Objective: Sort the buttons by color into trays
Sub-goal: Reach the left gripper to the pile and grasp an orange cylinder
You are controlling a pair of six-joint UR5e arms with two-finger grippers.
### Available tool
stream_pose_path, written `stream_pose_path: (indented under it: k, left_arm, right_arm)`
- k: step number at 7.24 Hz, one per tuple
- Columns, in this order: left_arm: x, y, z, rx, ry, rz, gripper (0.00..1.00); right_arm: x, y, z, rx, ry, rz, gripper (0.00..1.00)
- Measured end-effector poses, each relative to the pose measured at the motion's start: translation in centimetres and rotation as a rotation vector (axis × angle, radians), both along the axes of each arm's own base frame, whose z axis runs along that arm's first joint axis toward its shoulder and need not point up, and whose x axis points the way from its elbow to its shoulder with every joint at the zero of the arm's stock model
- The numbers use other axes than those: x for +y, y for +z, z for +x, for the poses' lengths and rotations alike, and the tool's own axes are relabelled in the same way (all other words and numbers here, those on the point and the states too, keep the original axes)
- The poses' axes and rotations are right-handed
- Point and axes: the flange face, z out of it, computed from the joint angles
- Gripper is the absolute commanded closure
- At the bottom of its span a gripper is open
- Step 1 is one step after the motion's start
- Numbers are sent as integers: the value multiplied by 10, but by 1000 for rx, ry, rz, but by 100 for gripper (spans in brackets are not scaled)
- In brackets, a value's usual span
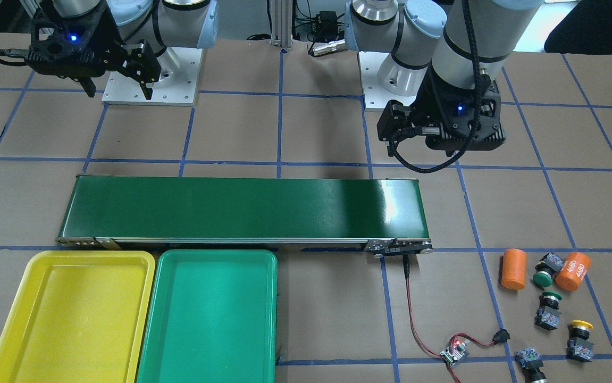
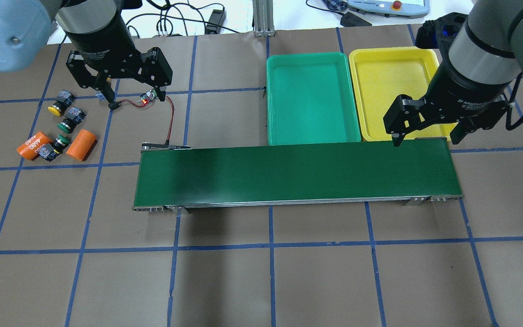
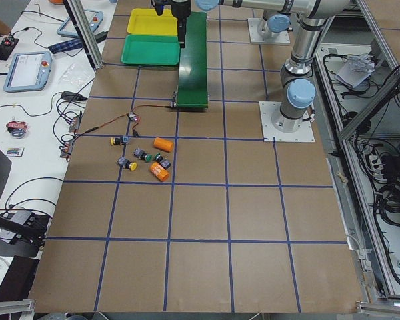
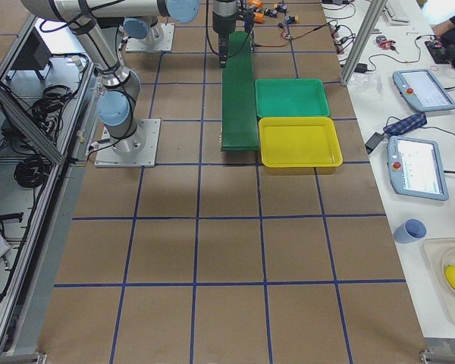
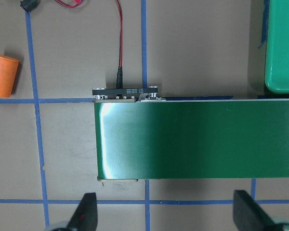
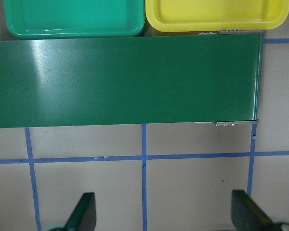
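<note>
Four buttons lie loose at the table's left end, away from both grippers: a green one (image 1: 545,271) (image 2: 57,145), a second green one (image 1: 549,308) (image 2: 70,119), a yellow one (image 1: 580,335) (image 2: 57,103), and a fourth (image 1: 530,364) whose cap is cut off by the frame edge. The yellow tray (image 1: 72,314) (image 2: 393,91) and the green tray (image 1: 210,314) (image 2: 311,95) stand side by side, empty. My left gripper (image 2: 118,86) (image 5: 166,216) is open and empty, high over the belt's left end. My right gripper (image 1: 119,90) (image 2: 427,134) (image 6: 164,216) is open and empty, high over the belt's right end.
A long dark-green conveyor belt (image 1: 242,207) (image 2: 293,175) lies between me and the trays. Two orange cylinders (image 1: 513,268) (image 1: 573,271) lie among the buttons. A small circuit board (image 1: 455,351) with a red wire connects to the belt's end.
</note>
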Motion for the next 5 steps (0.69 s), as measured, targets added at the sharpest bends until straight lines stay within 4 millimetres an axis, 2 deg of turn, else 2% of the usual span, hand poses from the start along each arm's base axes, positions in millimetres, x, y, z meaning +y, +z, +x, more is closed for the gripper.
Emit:
stream_pose_path:
  k: [1, 3, 4, 5]
  left_arm:
    - [-15, -27, 37, 12, -77, 38, 0]
    - [-38, -80, 147, 51, -166, 59, 0]
    - [-42, -109, 196, 72, -209, 66, 0]
    - [-43, -140, 231, 81, -249, 59, 0]
  right_arm:
    - [0, 0, 0, 0, 0, -1, 0]
    - [0, 0, 0, -2, 4, -1, 0]
    - [0, 0, 0, -3, 5, -2, 0]
    - [0, 0, 0, -3, 3, -2, 0]
